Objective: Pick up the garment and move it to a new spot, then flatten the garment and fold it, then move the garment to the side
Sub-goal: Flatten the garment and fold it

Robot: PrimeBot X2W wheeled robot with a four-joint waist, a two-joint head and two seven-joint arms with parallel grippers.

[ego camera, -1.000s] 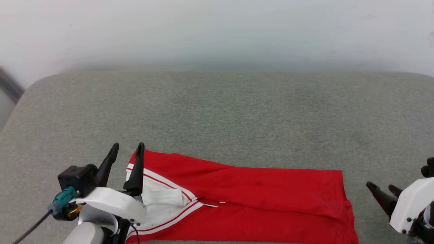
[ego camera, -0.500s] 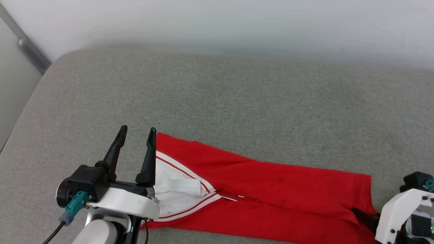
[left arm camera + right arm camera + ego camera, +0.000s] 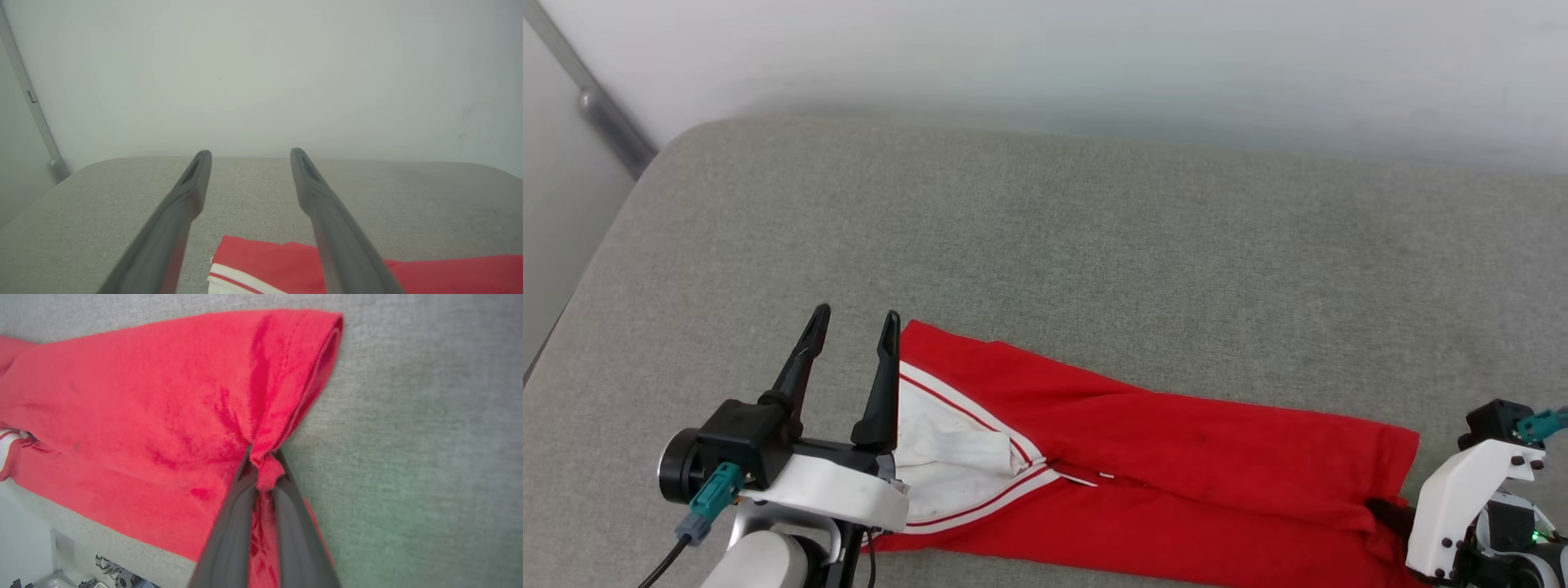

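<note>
The garment lies folded into a long red strip across the grey cushion, its white-striped collar and white inner part at the left end. My left gripper stands open just left of the collar end, its right finger over the garment's edge and nothing between the fingers. The left wrist view shows this gripper spread wide above the garment's corner. My right gripper is at the garment's right end. In the right wrist view it is shut on a pinched tuft of the red fabric, which wrinkles toward the pinch.
The grey cushioned surface stretches wide behind and to both sides of the garment. A pale wall backs it, with a grey metal bar at the upper left. The cushion's rounded left edge drops away.
The head camera has shifted. My right gripper moved in from the right onto the garment's right end and shut on the fabric. The left gripper stays open by the collar.
</note>
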